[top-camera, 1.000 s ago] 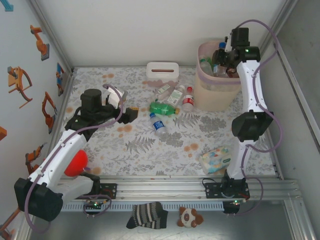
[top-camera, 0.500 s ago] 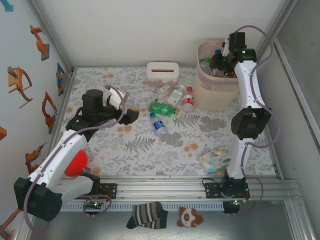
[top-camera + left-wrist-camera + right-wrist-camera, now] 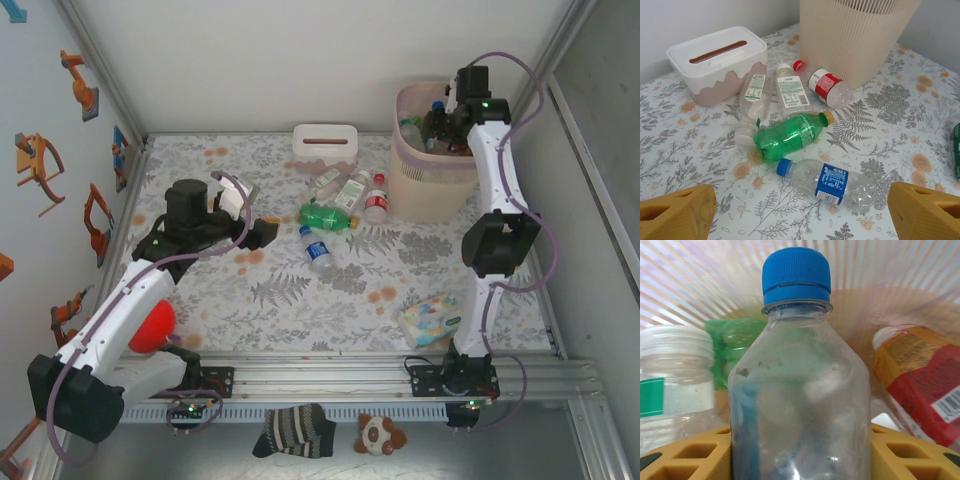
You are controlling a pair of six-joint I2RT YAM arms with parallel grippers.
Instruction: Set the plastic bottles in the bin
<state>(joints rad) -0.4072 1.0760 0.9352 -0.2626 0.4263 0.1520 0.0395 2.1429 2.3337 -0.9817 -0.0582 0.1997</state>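
Right gripper [image 3: 800,452] hangs inside the tall pale pink plastic bin [image 3: 715,285], its yellow fingers [image 3: 685,455] partly closed and pressed against both sides of an upright clear plastic bottle with a blue cap [image 3: 797,390], gripping it above bottles lying in the bin: beyond the fingers to the left a clear white-capped bottle [image 3: 675,375] and a crumpled green bottle [image 3: 732,347], to the right an orange bottle with a red label [image 3: 920,375]. Over the flower-printed table [image 3: 900,105], the left gripper [image 3: 801,202] hovers with its fingers [image 3: 675,212] spread wide and nothing between them. Just ahead of them lies a clear blue-labelled bottle [image 3: 827,182], beyond it a green bottle with a yellow cap [image 3: 790,136], then two clear green-labelled bottles [image 3: 752,97] side by side and a red-capped clear bottle [image 3: 827,87] just beside the bin's ribbed wall. A white slotted tissue box [image 3: 717,57] sits farther off, ahead and to the left
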